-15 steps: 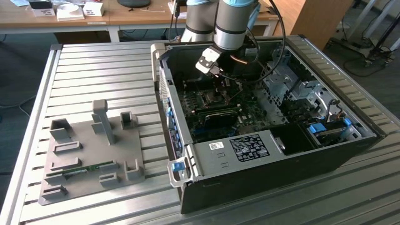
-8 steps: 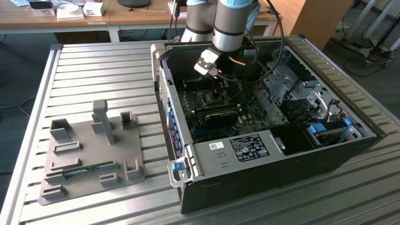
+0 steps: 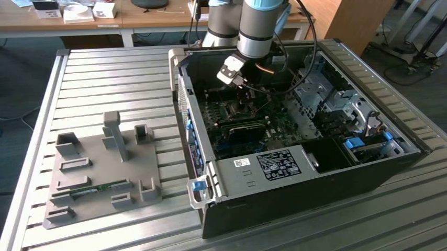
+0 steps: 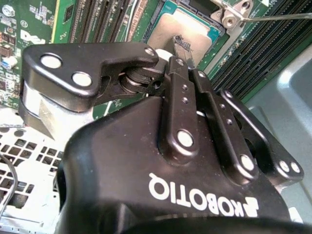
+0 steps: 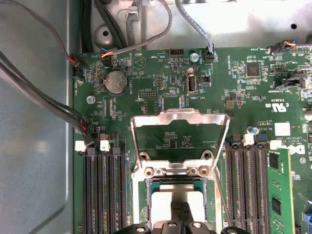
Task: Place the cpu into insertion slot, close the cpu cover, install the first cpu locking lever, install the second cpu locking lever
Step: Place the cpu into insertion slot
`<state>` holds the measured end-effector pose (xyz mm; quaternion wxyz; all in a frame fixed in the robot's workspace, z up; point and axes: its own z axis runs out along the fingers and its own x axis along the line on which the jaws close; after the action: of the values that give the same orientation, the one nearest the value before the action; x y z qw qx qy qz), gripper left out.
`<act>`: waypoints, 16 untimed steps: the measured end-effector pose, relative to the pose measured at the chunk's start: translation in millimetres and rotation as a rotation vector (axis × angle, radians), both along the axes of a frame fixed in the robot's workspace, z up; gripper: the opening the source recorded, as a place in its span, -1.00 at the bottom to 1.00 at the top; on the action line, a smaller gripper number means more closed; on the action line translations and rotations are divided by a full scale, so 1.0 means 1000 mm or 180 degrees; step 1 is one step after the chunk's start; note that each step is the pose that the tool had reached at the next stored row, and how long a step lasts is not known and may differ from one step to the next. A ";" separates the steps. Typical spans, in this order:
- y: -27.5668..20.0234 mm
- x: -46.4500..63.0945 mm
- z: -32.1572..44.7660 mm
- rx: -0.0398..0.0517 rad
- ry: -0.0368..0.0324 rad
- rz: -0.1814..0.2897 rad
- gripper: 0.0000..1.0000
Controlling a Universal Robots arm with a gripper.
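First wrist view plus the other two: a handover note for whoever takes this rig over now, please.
End effector: fingers shut together, tips right at the top of the cpu, nothing gripped that I can see.
The cpu lies in the insertion slot; the cpu cover stands open, tilted up off it.
Done: cpu placed. Left: cover not closed, locking levers not installed.

The arm [image 3: 253, 31] reaches steeply downward — jaws closed (tips together) and pointing down.
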<state>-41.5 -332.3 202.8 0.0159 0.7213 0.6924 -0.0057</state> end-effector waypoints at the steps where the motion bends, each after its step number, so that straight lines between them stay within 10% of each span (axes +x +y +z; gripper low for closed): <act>1: 0.0000 0.000 -0.0002 0.0000 0.0000 0.0000 -0.80; 16: 0.0000 0.000 -0.0030 0.0000 0.0000 0.0000 -0.80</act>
<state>-41.6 -332.4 199.8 0.0159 0.7213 0.6924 -0.0057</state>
